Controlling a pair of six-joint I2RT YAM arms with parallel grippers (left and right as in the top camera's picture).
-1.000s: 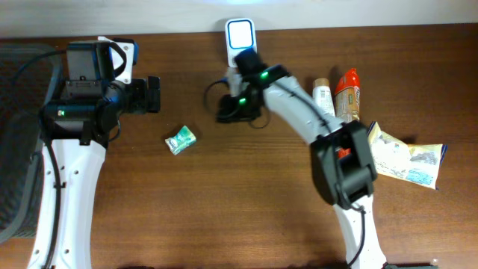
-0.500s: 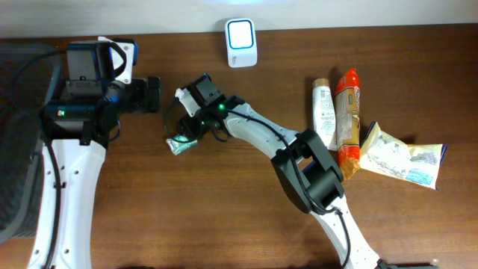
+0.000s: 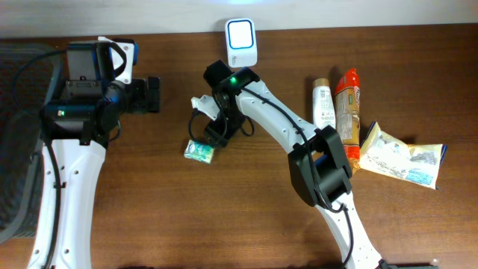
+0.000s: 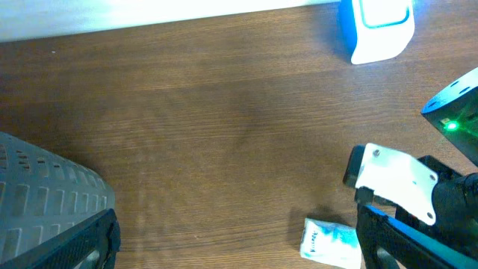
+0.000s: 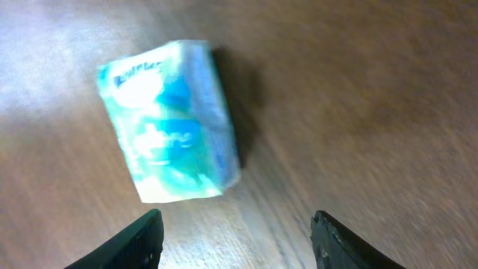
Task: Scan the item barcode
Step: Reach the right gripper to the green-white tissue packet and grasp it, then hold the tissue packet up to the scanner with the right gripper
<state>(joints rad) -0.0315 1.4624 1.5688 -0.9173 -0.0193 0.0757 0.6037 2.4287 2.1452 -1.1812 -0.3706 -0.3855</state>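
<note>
Tissue packet lies flat on the table just ahead of my right gripper, fingers spread and empty, and it looks light, soft and slippery, so I'd pinch gently across its narrow sides, left gripper wide open.

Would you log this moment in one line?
right gripper: open by packet | packet: on table, unheld | left gripper: open, empty

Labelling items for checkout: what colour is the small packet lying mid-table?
Teal and white with bluish print; the packet shows best in the right wrist view.
</note>
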